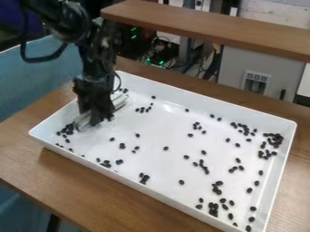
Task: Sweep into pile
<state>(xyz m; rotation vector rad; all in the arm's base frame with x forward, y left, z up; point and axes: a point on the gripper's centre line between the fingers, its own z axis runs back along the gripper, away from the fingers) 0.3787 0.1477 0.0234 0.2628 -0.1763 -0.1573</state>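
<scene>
Clock centred on tray (140, 174), twelve at far side. At ten o'clock, low in the tray: gripper (97, 115), apparently with hold of a pale brush-like bar (83, 121). Cannot tell how far open. Dark beans (274, 139) scattered over the tray floor: thick bunch at three, loose clumps at five, seven and eleven, small heap at nine beside the bar's near end. Far from one pile; judged early in the job.

Risks from here. Likely to leave strays by passing the bar over with its edge lifted or tilted. Likely to break up the nine o'clock heap by dragging straight through, or to spill round both ends by sweeping too many at once. At three and five, easy to trap beans against the wall, or to flick some over the rim with too quick a stroke. By pressing too hard, could twist the bar in its hold or shove the whole tray along the table (91, 170).
</scene>
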